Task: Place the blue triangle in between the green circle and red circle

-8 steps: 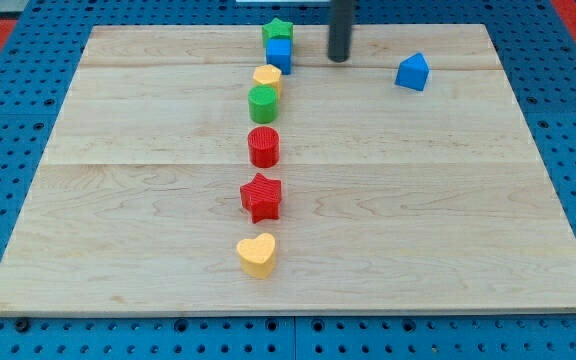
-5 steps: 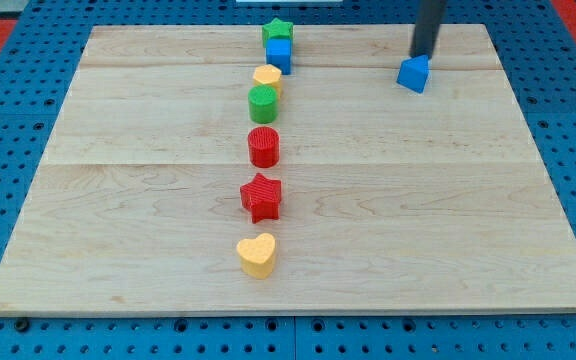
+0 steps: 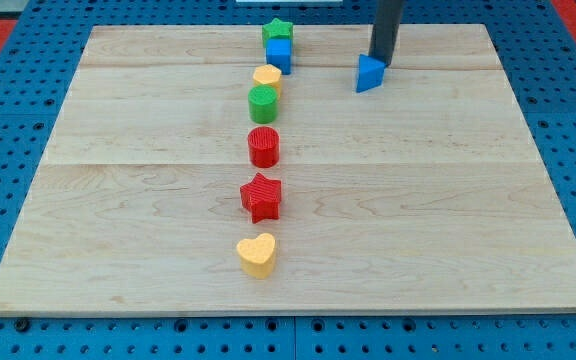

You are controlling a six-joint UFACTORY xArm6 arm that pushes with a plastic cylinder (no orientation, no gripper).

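Observation:
The blue triangle (image 3: 369, 74) lies near the view's top, right of the column of blocks. My tip (image 3: 382, 66) stands right against its upper right side. The green circle (image 3: 263, 103) and the red circle (image 3: 263, 146) stand one below the other in the column, with a small gap between them, well to the left of the triangle.
The column also holds a green star (image 3: 278, 30), a blue cube (image 3: 279, 54) and a yellow block (image 3: 267, 77) above the green circle, and a red star (image 3: 261, 196) and a yellow heart (image 3: 257, 254) below the red circle. All lie on the wooden board (image 3: 448, 200).
My tip moved right to the blue triangle, then came back left, pushing the triangle to the left and turning it. The other blocks have not moved.

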